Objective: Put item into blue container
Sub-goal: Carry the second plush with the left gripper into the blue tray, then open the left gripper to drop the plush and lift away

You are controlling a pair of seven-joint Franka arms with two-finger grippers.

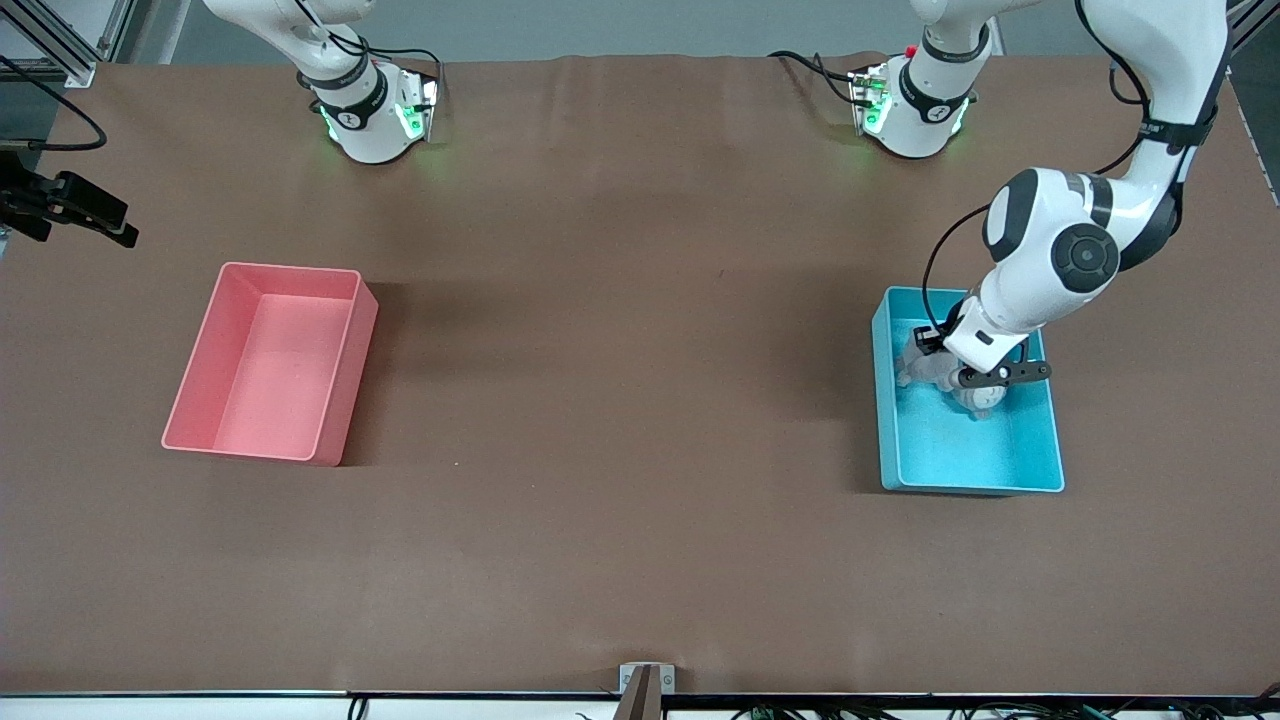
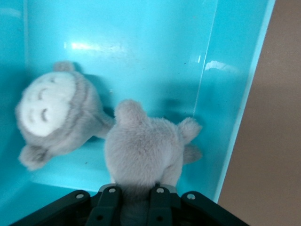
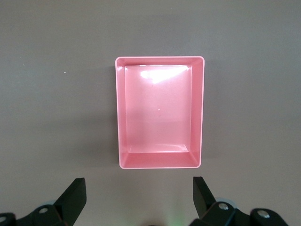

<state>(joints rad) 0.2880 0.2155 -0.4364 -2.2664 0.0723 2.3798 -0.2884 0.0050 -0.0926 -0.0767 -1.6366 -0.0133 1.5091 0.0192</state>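
Note:
The blue container (image 1: 884, 400) stands at the left arm's end of the table. Inside it is the item, a grey plush toy (image 1: 922, 368). My left gripper (image 1: 978, 384) reaches down into the container and is shut on the toy's grey furry body (image 2: 141, 146), which bulges out between the fingers (image 2: 109, 200). A rounded grey thing with a white patch (image 2: 49, 106) lies beside the body on the container's floor, touching it. I cannot tell whether it is the same toy. The container's wall (image 2: 211, 94) rises close by. My right gripper (image 3: 138, 183) waits open, high over the table beside the pink bin.
An empty pink bin (image 1: 345, 390) stands at the right arm's end of the table, and its rim (image 3: 120, 113) shows in the right wrist view. My black right gripper juts in at that end's edge. A small mount (image 1: 645, 685) sits at the table's nearest edge.

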